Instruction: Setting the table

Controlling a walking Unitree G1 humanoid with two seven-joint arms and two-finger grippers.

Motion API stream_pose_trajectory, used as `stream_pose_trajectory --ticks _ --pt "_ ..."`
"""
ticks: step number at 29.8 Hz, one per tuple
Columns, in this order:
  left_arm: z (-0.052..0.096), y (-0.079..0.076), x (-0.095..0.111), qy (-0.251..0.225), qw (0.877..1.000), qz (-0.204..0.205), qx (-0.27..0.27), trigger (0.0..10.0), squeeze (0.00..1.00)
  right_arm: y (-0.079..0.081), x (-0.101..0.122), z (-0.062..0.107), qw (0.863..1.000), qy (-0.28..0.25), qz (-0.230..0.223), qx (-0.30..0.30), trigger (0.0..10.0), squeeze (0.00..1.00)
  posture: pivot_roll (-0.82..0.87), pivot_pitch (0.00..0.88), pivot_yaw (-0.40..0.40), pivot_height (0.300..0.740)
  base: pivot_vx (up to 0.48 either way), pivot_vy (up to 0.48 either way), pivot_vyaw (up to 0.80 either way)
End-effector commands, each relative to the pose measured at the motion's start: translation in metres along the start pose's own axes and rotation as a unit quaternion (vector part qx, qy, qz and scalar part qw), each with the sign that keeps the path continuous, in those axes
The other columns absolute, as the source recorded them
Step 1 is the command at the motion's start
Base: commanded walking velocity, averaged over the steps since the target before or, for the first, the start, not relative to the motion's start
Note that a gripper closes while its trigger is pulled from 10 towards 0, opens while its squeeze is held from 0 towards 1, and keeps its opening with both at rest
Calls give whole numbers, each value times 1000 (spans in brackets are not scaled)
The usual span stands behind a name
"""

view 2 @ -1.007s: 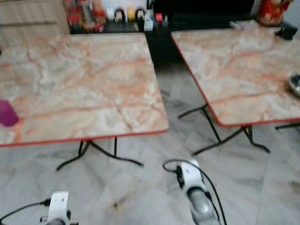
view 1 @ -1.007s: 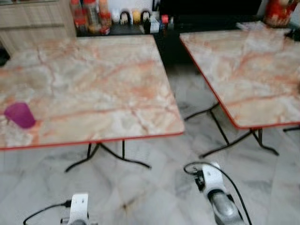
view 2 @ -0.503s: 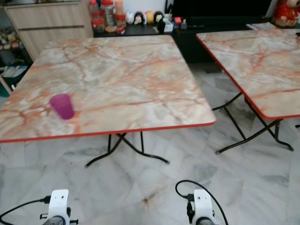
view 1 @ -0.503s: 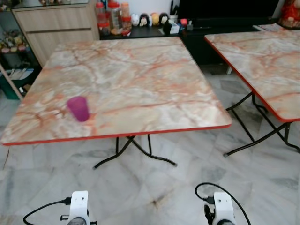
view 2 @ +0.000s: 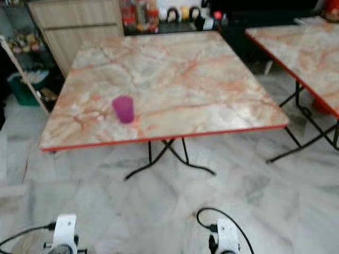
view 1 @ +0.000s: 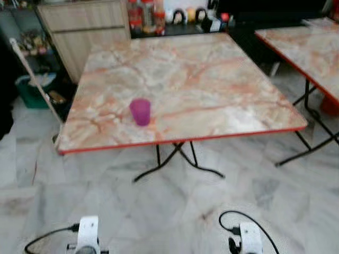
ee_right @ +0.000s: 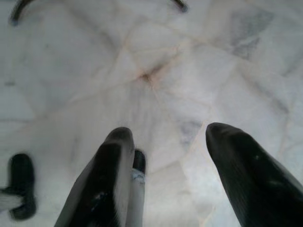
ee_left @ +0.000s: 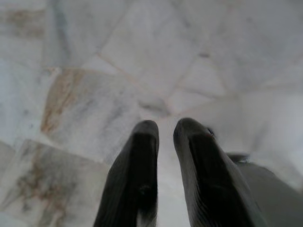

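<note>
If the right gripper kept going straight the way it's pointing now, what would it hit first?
Most likely the marble floor: the right gripper points down at bare tiles, fingers apart, nothing between them; depth is unclear.

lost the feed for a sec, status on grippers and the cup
Left gripper nearly shut, right gripper open, both empty, hanging over the floor. Purple cup upright on the marble table, near its front edge. Nothing between robot and table.

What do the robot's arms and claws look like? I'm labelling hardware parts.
Each wrist ends in a white housing with a looping black cable. The left claw and right claw each have two long, smooth black fingers with rounded tips.
</note>
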State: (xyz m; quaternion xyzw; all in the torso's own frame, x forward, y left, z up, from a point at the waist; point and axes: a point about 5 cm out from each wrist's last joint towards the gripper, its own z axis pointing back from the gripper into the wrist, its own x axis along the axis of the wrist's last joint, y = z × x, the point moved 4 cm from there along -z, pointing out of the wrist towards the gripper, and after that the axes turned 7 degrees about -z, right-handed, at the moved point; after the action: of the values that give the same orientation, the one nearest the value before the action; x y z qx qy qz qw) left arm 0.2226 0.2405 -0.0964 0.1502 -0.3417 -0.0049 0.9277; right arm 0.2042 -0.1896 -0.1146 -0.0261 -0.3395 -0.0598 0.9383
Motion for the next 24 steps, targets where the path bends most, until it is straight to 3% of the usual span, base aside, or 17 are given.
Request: stream_pose_trajectory --ticks 1,17,24 --pt "1 -2 -3 3 1000 1 -2 10000 0 0 3 -1 1000 -2 2 2 10000 0 2 137 -3 740 0 0 0" --pt "1 -5 -4 6 1000 -8 -9 10000 0 1 2 -1 1000 2 -1 1 10000 0 5 140 -4 740 0 0 0" --pt "1 -4 -5 6 1000 -11 -7 10000 0 1 1 -1 1000 4 -1 0 10000 0 8 137 -7 740 0 -456 0"
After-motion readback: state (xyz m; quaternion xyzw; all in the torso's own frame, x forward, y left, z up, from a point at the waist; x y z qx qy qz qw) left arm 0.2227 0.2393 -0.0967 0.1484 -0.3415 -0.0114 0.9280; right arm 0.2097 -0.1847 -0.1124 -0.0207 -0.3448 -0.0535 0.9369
